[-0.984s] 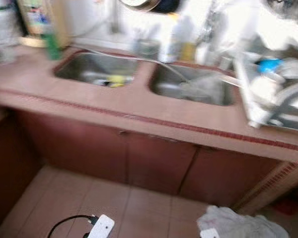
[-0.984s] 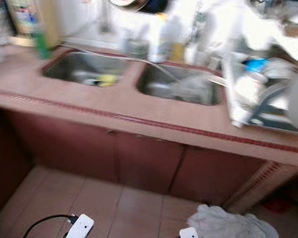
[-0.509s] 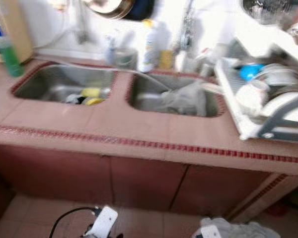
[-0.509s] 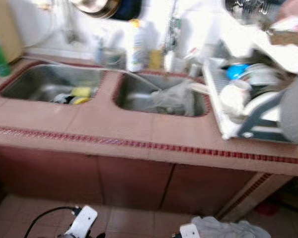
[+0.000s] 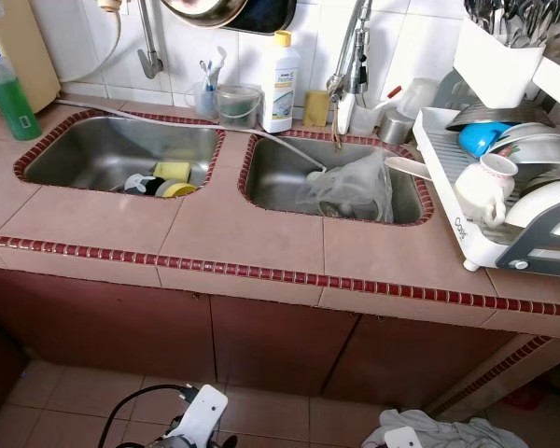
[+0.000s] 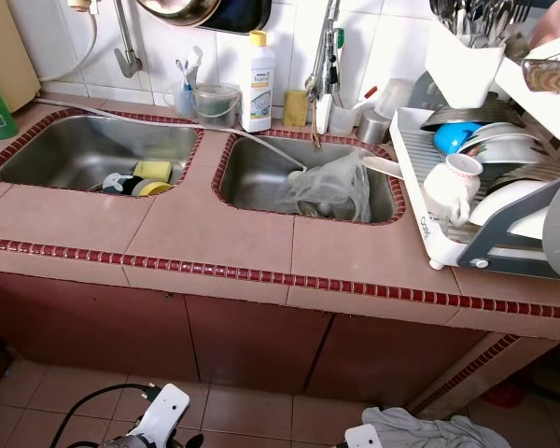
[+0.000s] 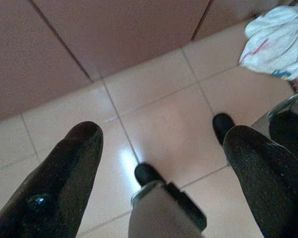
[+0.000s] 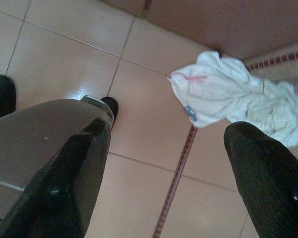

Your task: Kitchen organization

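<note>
I see two sinks in the desk (image 5: pixel 252 238): sponges (image 5: pixel 173 174) in the left, a bag (image 5: pixel 350 187) in the right; dish rack (image 5: pixel 467 238) far right, cloth (image 5: pixel 448 434) on the floor.

Open tiled surface (image 5: pixel 252 229) fronts both sinks; a plastic bag (image 5: pixel 347 187) crowds the right basin, a dish rack (image 5: pixel 504 201) blocks the right end.

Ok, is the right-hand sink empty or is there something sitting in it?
Not empty. The right sink basin holds a crumpled clear plastic bag, slumped toward the dish-rack side. What else lies under the bag cannot be told.
</note>
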Tool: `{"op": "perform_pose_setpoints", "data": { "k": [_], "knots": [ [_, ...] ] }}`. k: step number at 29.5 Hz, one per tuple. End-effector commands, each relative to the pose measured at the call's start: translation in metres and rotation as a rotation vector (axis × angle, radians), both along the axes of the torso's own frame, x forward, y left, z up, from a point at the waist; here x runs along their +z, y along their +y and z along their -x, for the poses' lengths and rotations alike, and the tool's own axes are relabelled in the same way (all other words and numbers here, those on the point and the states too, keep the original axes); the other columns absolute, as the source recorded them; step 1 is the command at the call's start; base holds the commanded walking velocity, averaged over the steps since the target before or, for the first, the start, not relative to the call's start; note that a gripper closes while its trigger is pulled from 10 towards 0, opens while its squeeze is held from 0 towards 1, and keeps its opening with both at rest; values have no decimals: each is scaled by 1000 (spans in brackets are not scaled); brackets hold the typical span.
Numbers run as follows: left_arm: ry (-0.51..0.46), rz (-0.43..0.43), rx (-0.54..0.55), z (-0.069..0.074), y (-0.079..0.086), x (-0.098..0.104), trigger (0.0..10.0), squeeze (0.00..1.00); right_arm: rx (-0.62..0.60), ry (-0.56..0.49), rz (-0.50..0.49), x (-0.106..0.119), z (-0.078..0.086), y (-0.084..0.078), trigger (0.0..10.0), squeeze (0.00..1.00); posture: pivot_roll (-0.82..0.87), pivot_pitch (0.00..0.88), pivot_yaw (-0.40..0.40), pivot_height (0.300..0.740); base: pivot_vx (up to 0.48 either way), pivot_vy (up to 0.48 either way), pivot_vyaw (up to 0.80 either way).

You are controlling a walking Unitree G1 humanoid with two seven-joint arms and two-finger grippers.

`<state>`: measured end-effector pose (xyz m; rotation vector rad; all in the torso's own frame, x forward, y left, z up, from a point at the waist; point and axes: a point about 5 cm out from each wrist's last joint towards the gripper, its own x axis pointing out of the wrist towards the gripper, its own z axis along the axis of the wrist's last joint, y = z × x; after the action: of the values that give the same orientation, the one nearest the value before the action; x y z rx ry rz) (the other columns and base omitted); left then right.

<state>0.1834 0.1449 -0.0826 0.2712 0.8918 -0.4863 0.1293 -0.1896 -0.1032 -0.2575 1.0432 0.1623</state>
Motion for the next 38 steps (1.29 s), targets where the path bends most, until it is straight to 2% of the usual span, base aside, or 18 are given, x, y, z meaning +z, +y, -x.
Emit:
{"op": "perform_pose_setpoints", "data": {
  "k": [1,5,11,24,38],
  "knots": [
    [-43,19,-44,-9,-4,6,10000,0,66,2,-15,0,1,3,10000,0,-10,0,-62,740,0,0,0],
    [-43,3,-53,-10,0,6,10000,0,111,-5,-11,1,-1,5,10000,0,-13,0,-63,740,0,0,0],
    [-12,-43,-25,-3,15,2,10000,0,148,-12,10,3,-7,1,10000,0,-10,0,-68,740,0,0,0],
    [16,-64,-26,6,23,-2,10000,0,183,-10,30,5,-10,-7,10000,0,2,0,-79,740,0,0,0],
    [16,-64,-26,6,23,-2,10000,0,183,-10,30,5,-10,-7,10000,0,2,0,-79,740,0,0,0]
  ]
}}
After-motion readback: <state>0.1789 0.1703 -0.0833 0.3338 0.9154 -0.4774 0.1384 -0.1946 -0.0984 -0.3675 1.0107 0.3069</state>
